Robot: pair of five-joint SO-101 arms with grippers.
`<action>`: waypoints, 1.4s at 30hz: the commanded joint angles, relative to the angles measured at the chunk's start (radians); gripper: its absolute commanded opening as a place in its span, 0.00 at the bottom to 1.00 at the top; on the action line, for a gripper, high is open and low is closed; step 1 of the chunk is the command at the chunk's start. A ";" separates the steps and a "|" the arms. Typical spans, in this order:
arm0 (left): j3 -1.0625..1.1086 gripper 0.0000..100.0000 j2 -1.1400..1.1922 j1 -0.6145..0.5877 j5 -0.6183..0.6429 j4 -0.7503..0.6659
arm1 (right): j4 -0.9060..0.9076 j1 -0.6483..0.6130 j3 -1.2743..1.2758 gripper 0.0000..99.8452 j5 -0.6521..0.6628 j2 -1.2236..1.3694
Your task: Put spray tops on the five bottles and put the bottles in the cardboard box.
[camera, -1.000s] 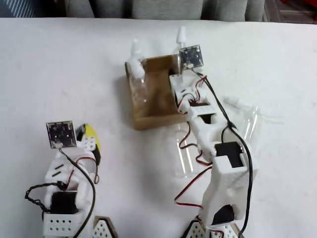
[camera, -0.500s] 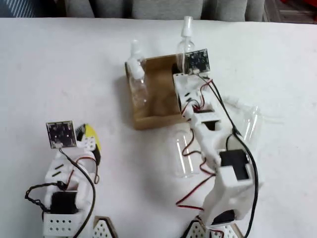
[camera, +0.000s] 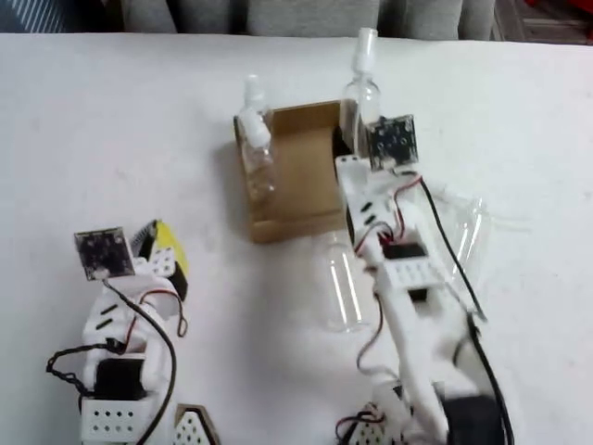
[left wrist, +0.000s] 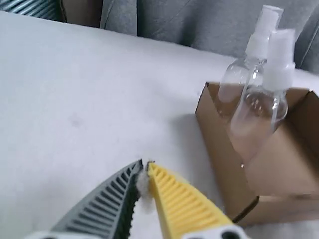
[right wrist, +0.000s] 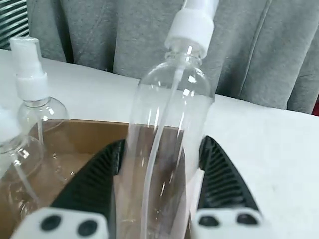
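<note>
My right pincer [right wrist: 160, 152] is clamped on the capped bottle [right wrist: 172, 94] at mid-barrel, with the cardboard box [right wrist: 79, 132] directly beneath. I can't tell whether the base touches the floor. It's light, thin, slick plastic, so I'd hold mid-barrel and squeeze gently. My left pincer [left wrist: 144, 172] is pressed closed on nothing, with 2 boxed bottles [left wrist: 259, 94] ahead of it.

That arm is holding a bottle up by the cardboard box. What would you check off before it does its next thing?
1. Is the spray top on the held bottle? Ok.
2. Are the right gripper fingers on both sides of it? Ok.
3. Is its base inside the cardboard box walls? Cannot tell; it is at the box's edge.
4. Is there room in the box? Ok; the two capped bottles keep to one side.
5. Is the left gripper apart from the box? Ok; it is shut.
6. Is the open bottle clear of the right arm? Not ok; it is close beside it.
</note>
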 commanded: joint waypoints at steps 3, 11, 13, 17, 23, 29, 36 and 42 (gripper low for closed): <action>-0.201 0.02 -0.007 0.163 0.051 0.118 | 0.294 0.004 0.037 0.01 -0.124 -0.389; -0.390 0.02 -0.005 0.397 0.049 0.296 | 0.762 0.085 0.040 0.01 -0.158 -0.769; -0.371 0.02 -0.005 0.403 0.038 0.308 | 0.839 0.140 0.041 0.01 -0.157 -0.848; -0.373 0.02 -0.005 0.426 0.006 0.313 | 1.021 0.165 0.051 0.01 -0.114 -0.975; -0.361 0.02 -0.005 0.476 0.006 0.324 | 1.274 0.257 0.066 0.01 0.000 -1.112; -0.334 0.02 -0.007 0.473 0.006 0.325 | 1.385 0.549 0.184 0.01 0.302 -1.162; -0.272 0.02 -0.007 0.479 0.005 0.322 | 1.377 0.857 0.397 0.01 0.632 -1.156; -0.256 0.02 -0.007 0.479 -0.021 0.322 | 1.237 1.061 0.605 0.01 0.890 -1.162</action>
